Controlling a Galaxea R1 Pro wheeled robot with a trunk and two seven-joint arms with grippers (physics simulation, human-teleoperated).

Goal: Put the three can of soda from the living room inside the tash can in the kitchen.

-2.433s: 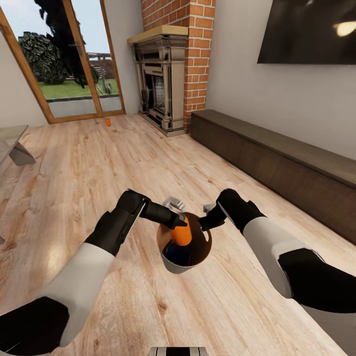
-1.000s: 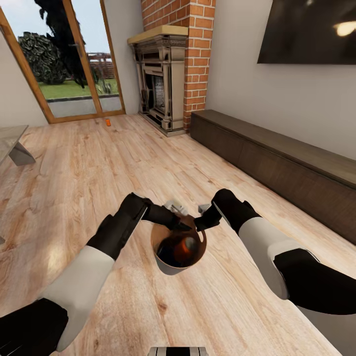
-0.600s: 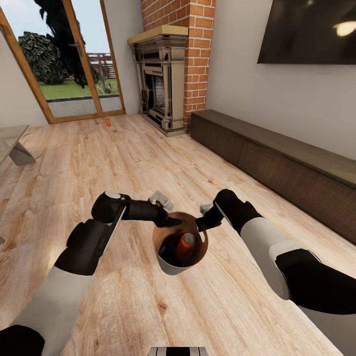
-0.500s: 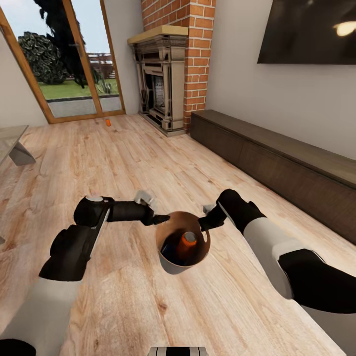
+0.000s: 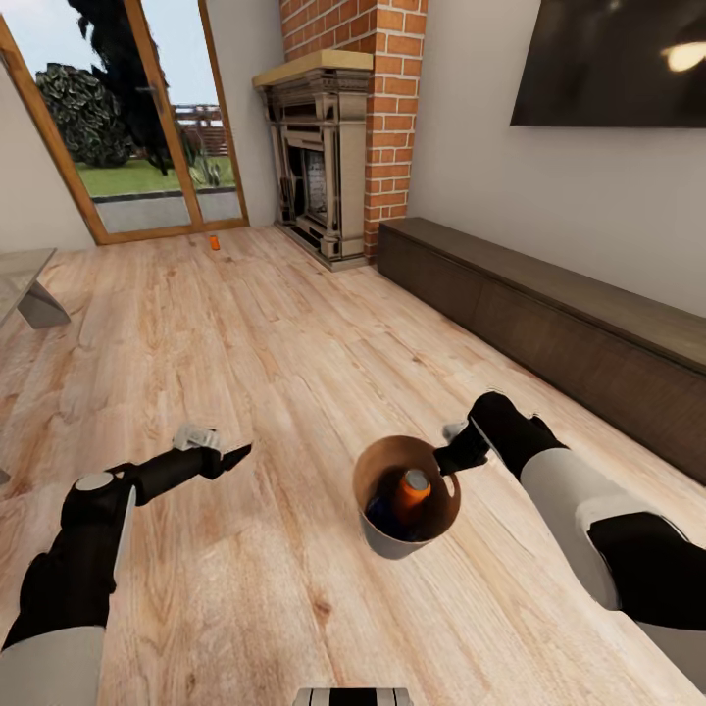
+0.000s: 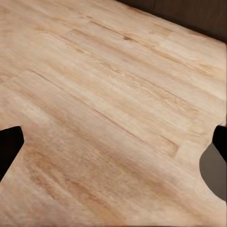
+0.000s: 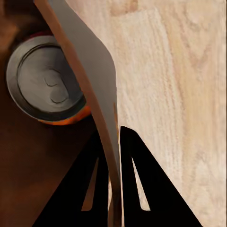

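Pinched by the rim in the closed right hand (image 5: 453,459) for carrying: the tapered copper-lined bin (image 5: 380,534), an orange can (image 5: 409,492) and a dark blue one (image 5: 378,517) inside; left hand (image 5: 227,455) open, empty; third orange can (image 5: 214,242) far off by the glass doors (image 5: 147,118).

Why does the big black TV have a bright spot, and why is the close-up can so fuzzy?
Head view: the bright spot on the TV is glare from a reflected light, and the wood floor has a soft sheen. Right wrist view: the orange soda can inside the trash can sits very close to the camera, so it looks soft and blurry. The right hand shows as flat black shapes.
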